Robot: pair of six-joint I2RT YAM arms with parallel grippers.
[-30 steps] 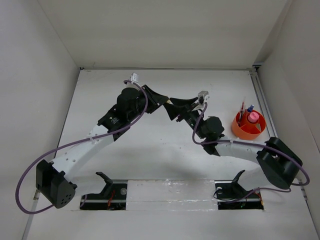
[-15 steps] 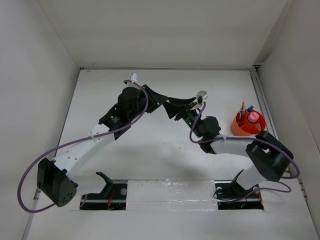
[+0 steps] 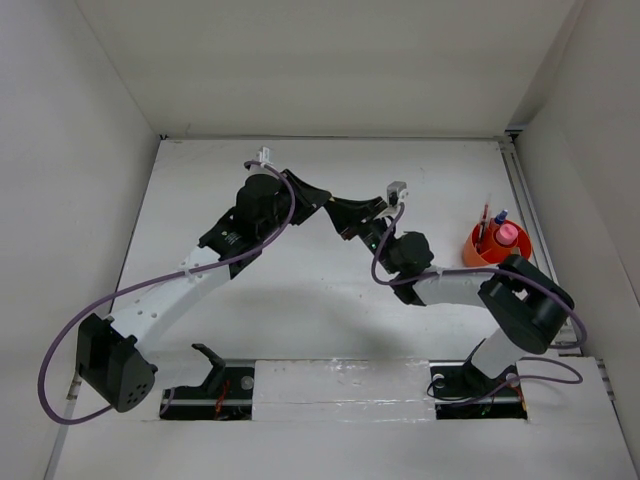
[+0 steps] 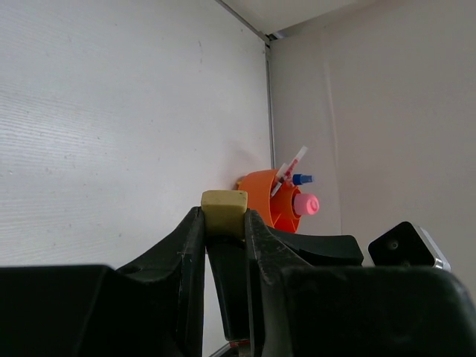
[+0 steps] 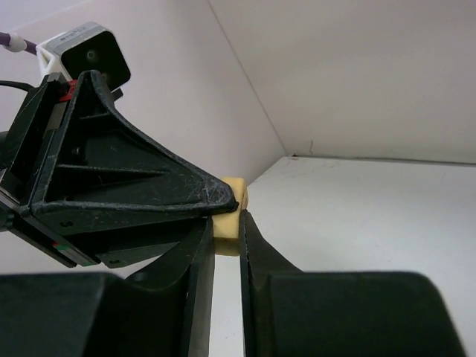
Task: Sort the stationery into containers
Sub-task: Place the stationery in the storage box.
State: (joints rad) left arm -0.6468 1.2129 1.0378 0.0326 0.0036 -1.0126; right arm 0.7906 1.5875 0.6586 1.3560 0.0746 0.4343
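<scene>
The tiny tan eraser cube [image 4: 224,202] sits between the fingertips of my left gripper [image 4: 224,217], which is shut on it. In the right wrist view the same eraser [image 5: 232,190] also sits between the tips of my right gripper [image 5: 226,221], with both fingers touching it. The left gripper's black finger [image 5: 134,178] lies across it from the left. In the top view the two grippers meet tip to tip, left [image 3: 322,198] and right [image 3: 343,210], above the table's middle. The orange-red cup [image 3: 496,252] holds a pink-capped tube [image 3: 508,235], a blue-capped bottle [image 3: 499,216] and a red pen [image 3: 485,222].
The cup stands near the right wall and also shows in the left wrist view [image 4: 262,197]. A metal rail [image 3: 522,200] runs along the table's right edge. The right arm's elbow [image 3: 520,305] hangs low at the front right.
The right arm has swung left and forward. Its gripper has closed in on the left gripper's tips and the eraser. The left arm has barely moved.
</scene>
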